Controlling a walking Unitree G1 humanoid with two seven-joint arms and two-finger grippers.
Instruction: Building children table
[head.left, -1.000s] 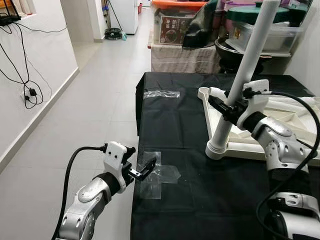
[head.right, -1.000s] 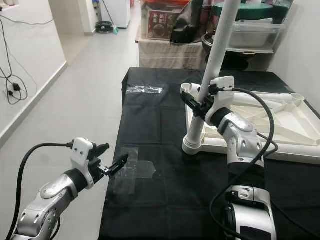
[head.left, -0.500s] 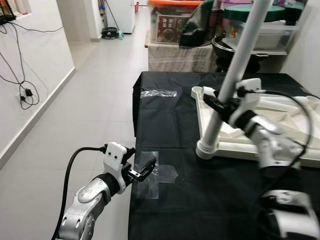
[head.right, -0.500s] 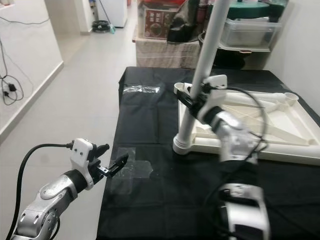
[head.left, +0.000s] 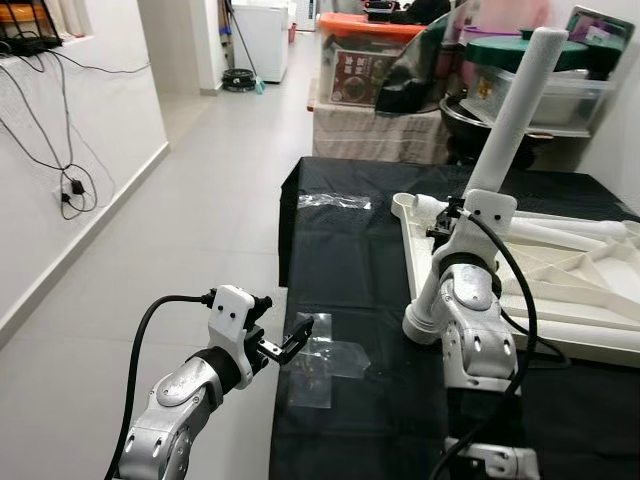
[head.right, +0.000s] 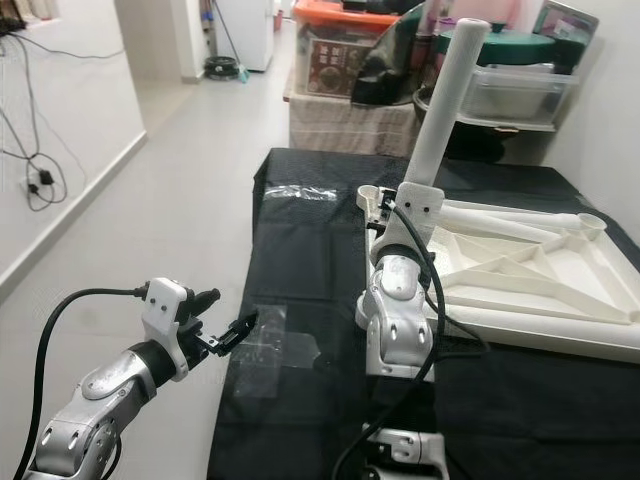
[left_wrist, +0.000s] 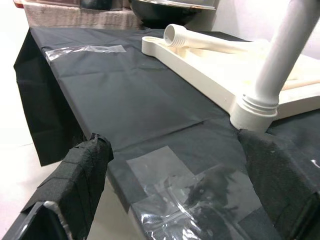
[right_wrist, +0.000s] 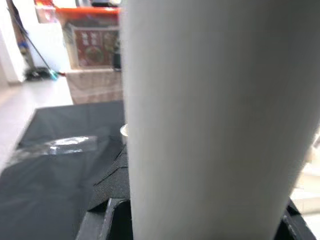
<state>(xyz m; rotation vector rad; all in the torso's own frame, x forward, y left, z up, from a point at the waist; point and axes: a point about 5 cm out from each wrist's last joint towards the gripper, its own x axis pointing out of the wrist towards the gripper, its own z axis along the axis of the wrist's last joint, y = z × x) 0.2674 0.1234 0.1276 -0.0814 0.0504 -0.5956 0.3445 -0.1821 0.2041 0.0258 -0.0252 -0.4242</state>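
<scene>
Right gripper (right_wrist: 200, 220): clamped on white plastic table leg (head.left: 500, 150), frame centre | left gripper (head.left: 300, 330): spread, lower left, idle | risk: tilted leg may bind in corner socket of upturned white tabletop (head.left: 560, 290).

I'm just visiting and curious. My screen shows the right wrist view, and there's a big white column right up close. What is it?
Observer: It is a white table leg. The right hand is closed around it partway up.
Visitor: Is it attached to anything?
Observer: Its foot sits in a corner socket of an upside-down white tabletop lying on a black cloth. The leg leans a little rather than standing straight.
Visitor: And the other hand?
Observer: The left hand is open. It is at the cloth's edge, beside a patch of clear tape.
</scene>
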